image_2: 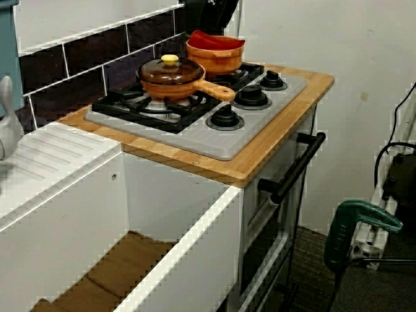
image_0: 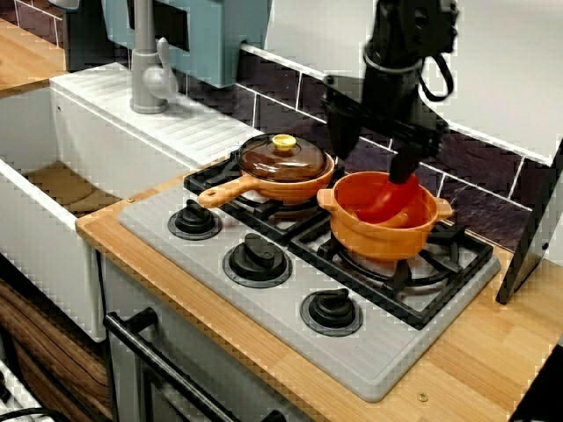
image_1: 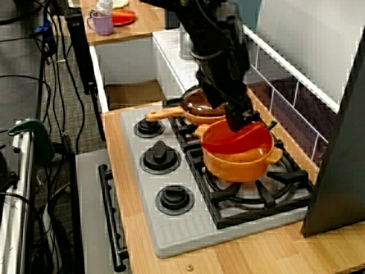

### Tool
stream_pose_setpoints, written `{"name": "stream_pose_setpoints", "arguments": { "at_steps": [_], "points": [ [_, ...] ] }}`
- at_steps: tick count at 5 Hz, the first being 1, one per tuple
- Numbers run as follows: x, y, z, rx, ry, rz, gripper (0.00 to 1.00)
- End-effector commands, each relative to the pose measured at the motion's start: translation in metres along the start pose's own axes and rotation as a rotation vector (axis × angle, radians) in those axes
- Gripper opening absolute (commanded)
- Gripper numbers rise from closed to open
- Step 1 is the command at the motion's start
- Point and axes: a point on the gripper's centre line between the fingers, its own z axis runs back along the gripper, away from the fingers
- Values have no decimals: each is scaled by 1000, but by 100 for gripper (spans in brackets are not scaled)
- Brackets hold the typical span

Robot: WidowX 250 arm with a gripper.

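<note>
The red pepper lies tilted inside the orange pot on the right back burner of the stove. Its upper end leans on the pot's far rim. It is smooth and glossy, long and tapering. In the view from the sink side it pokes up above the pot's rim.

The black gripper comes down from above at the back of the pot. One of its open fingers is at the pepper's raised end, and in the view from the stove's right end the gripper covers part of the pepper. I cannot tell whether the open fingers are touching it.

The pot is round and matte, with two small lug handles, and stands on a black grate. Just beside it on the left burner sits an orange frying pan. Its long handle points towards the front left, and it is covered by a brown see-through lid with a yellow knob.

The stove is a flat grey slab with three black dials in a row along its front, set into a light wooden desk. Dark glossy tiles run behind. To the left are a white sink with a ribbed drainer and a grey tap.
</note>
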Motion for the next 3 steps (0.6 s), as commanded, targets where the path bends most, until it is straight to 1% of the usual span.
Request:
{"name": "stream_pose_setpoints", "arguments": {
  "at_steps": [1, 2, 3],
  "points": [
    [14, -3, 6, -40, -35, 19, 100],
    [11, -5, 7, -45, -27, 19, 100],
    [9, -7, 6, -46, -37, 19, 100]
  ]
}}
